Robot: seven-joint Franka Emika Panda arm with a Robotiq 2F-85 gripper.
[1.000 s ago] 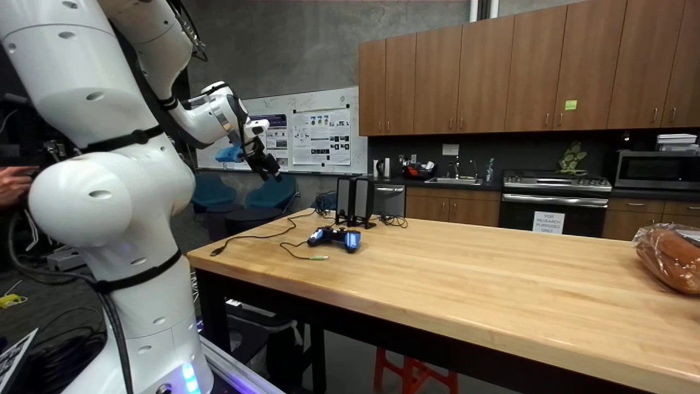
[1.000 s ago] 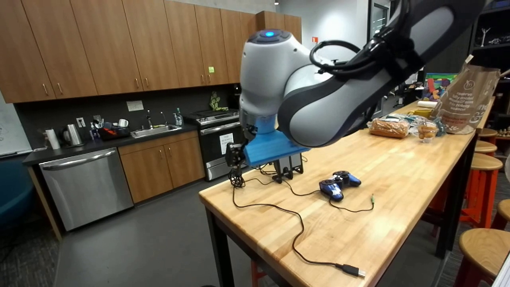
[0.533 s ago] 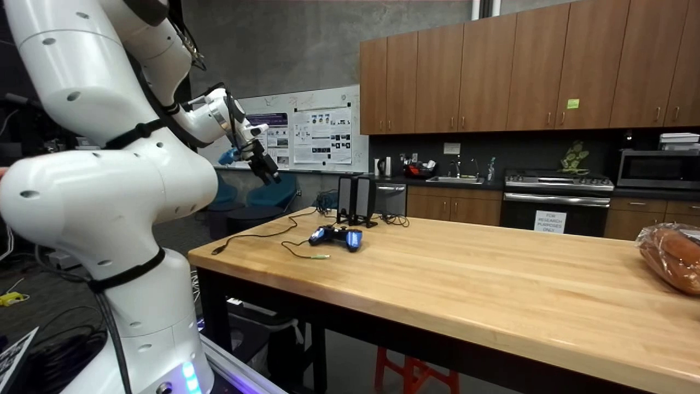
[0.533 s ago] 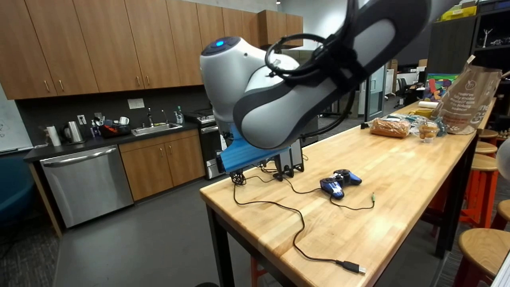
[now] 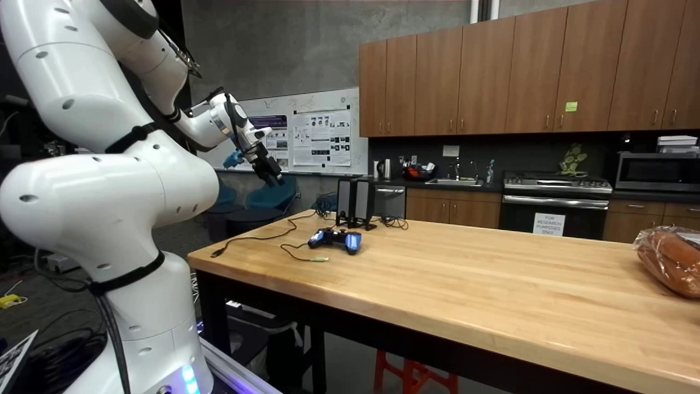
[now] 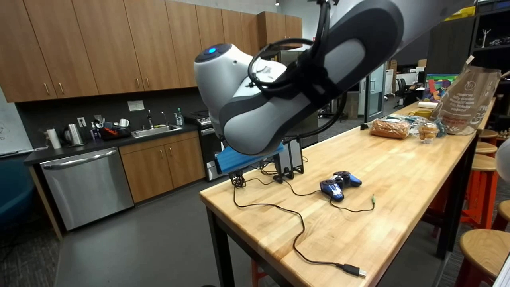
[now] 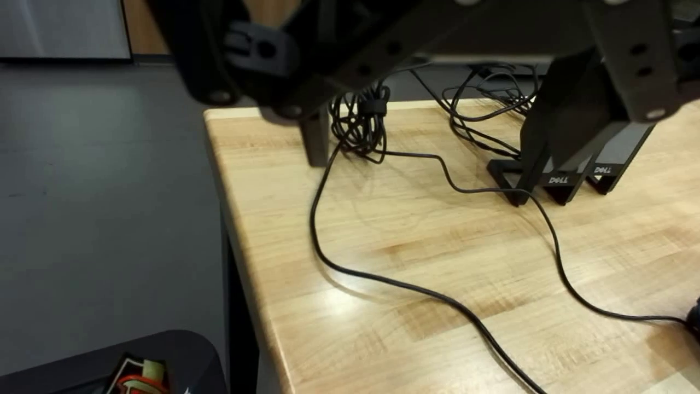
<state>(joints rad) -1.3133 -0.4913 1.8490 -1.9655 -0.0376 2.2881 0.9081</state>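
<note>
End effector (image 7: 443, 158) spread wide, unloaded, raised near end of table (image 5: 465, 273). Coiled black cable (image 7: 358, 128) lies near table corner, speakers (image 5: 363, 201) near it, game controller (image 6: 336, 187) farther off. Farther along table: clear tub (image 6: 427, 138) holding rounded tan items (image 6: 428, 128), plastic-wrapped bread (image 6: 389, 128), paper bag (image 6: 464, 99), contents hidden. Dish rack (image 6: 117, 133) by sink (image 6: 158, 130) holds kitchenware (image 6: 124, 122).

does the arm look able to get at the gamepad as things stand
Probably yes: the pincer is open, empty and clear of the table, and nothing covers the gamepad. The speakers stand near it but leave it free from above.
</note>
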